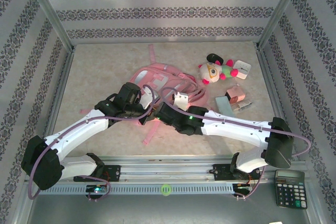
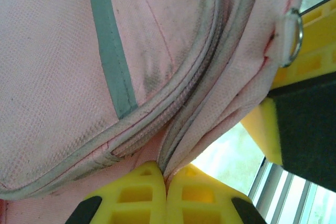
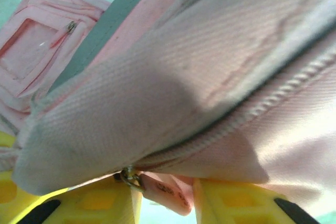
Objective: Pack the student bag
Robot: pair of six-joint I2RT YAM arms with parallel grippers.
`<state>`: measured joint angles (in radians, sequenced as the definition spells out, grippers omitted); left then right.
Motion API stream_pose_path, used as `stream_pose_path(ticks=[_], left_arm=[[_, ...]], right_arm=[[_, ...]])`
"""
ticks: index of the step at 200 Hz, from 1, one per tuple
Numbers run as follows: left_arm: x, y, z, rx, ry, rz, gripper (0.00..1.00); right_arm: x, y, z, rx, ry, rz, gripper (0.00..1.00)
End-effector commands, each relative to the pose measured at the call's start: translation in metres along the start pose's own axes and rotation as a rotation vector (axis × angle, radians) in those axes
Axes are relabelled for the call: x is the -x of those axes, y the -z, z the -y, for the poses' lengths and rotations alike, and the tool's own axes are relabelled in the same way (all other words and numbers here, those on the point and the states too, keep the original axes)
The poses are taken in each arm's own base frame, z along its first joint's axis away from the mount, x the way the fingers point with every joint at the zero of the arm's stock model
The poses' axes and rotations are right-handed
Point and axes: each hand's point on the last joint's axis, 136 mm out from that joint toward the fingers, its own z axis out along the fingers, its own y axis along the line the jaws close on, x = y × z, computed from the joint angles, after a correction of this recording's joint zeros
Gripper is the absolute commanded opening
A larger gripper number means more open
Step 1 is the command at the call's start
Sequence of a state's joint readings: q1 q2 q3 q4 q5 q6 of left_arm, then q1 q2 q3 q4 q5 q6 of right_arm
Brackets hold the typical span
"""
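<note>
Patterned wallpaper closes off three sides of the cell, and the pale bench (image 1: 105, 72) lies under both arms. From the overhead camera I see the student bag (image 1: 167, 80) lying flat just beyond the two end effectors, which meet at its near edge, almost nose to nose.

My left end effector (image 1: 148, 109) comes in from the left. On its wrist camera the yellow fingers (image 2: 136, 192) are pressed together with a fold of pink fabric pinched between them, so it is clamped on the student bag (image 2: 63, 77). Directly above that grip a zip line (image 2: 173, 114) curves across the panel, and a grey stripe (image 2: 110, 51) runs up the fabric further left. A metal ring (image 2: 294, 30) hangs off the bag's edge up and to the right of the fingers.

My right end effector (image 1: 160, 112) comes in from the right. Its wrist camera shows a narrow gap between the fingers (image 3: 105, 203), and a pink pull tab (image 3: 165, 195) on a small metal link (image 3: 128, 177) hangs in that gap. I cannot tell whether the fingers are actually pressing on the tab. Above them the student bag (image 3: 210, 51) bulges over, its zip (image 3: 273, 95) running up to the right.

Beyond and to the right of the right end effector sit a plush toy (image 1: 212, 71), a small white box (image 1: 241, 68) and a pink item (image 1: 236, 95). A calculator (image 1: 290, 188) rests behind that arm's base
</note>
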<state>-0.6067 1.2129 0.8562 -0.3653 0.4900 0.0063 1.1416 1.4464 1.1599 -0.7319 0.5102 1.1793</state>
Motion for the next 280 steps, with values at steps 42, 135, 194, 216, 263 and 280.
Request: stream_pose_path(ticks=[42, 135, 194, 216, 263, 280], left_arm=[[0.022, 0.017, 0.007, -0.015, -0.001, 0.069, 0.0], [0.005, 0.018, -0.004, 0.038, -0.056, 0.015, 0.0], [-0.025, 0.031, -0.036, 0.134, -0.163, -0.091, 0.0], [-0.032, 0.031, -0.039, 0.135, -0.218, -0.13, 0.0], [-0.019, 0.032, -0.009, -0.021, -0.277, -0.047, 0.58], [-0.006, 0.032, -0.008, 0.022, -0.295, -0.007, 0.83]], right_arm=[[0.013, -0.004, 0.003, 0.018, 0.064, 0.089, 0.19], [0.013, -0.006, 0.023, 0.13, 0.129, 0.013, 0.0], [-0.001, -0.004, 0.062, 0.238, 0.174, -0.161, 0.0], [-0.004, 0.003, 0.053, 0.322, 0.185, -0.19, 0.0], [-0.018, 0.006, 0.017, 0.537, 0.188, -0.24, 0.0], [-0.023, 0.007, 0.011, 0.572, 0.202, -0.255, 0.0]])
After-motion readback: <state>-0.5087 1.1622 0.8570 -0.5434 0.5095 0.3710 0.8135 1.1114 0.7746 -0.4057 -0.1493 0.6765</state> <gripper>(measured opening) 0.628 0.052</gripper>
